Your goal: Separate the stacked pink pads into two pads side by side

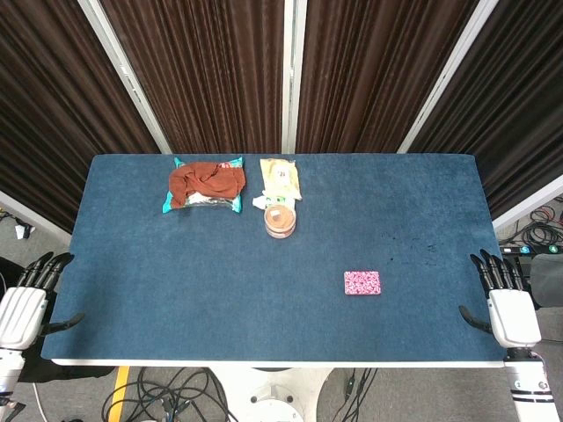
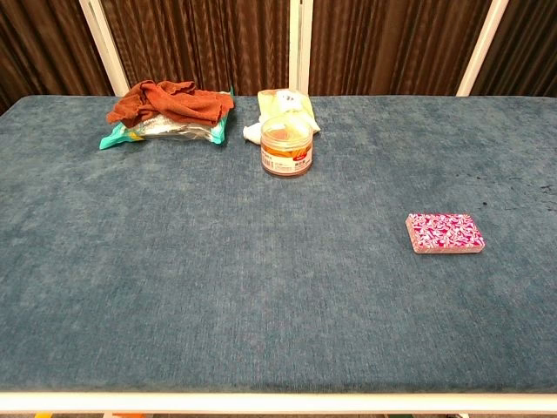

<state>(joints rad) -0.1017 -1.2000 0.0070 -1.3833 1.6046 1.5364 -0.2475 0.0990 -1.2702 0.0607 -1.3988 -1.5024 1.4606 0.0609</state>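
The stacked pink pads (image 1: 362, 282) lie flat on the blue table (image 1: 220, 281), right of centre toward the front; in the chest view the stack (image 2: 444, 232) shows a pink patterned top and a thin side edge. My left hand (image 1: 28, 297) hangs beside the table's left edge, fingers apart, holding nothing. My right hand (image 1: 506, 303) sits off the right front corner, fingers spread and empty, well to the right of the pads. Neither hand shows in the chest view.
At the back sit a teal packet with a rust-brown cloth (image 1: 207, 183) on it, a yellow packet (image 1: 281, 178), and a small clear round tub (image 1: 280, 220) in front of it. Dark curtains hang behind the table.
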